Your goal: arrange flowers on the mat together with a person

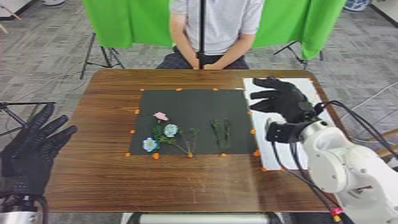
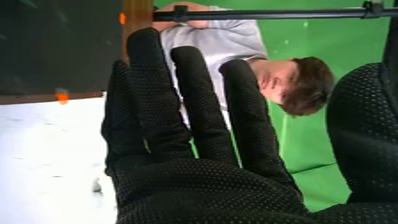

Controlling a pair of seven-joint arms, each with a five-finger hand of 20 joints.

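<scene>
On the dark mat (image 1: 191, 105) in the head view lie a pink flower (image 1: 161, 116), a light blue flower (image 1: 171, 130) and a blue flower (image 1: 149, 144), with green stems beside them. Some thin green stems (image 1: 221, 135) lie apart, farther right on the mat. My right hand (image 1: 289, 102) is over the white sheet beside the mat's right edge, open and holding nothing. My left hand (image 1: 31, 155) stands open off the table's left side. In the right wrist view the right hand (image 2: 200, 185) has its fingers straight, with the mat (image 2: 58, 47) and white sheet beyond it.
The brown table (image 1: 107, 180) carries the white sheet (image 1: 266, 125) on its right side, and orange tape marks surround the mat. A person sits across the table, hands near its far edge, behind a black pole (image 1: 202, 30). A green cloth (image 1: 133, 22) hangs behind.
</scene>
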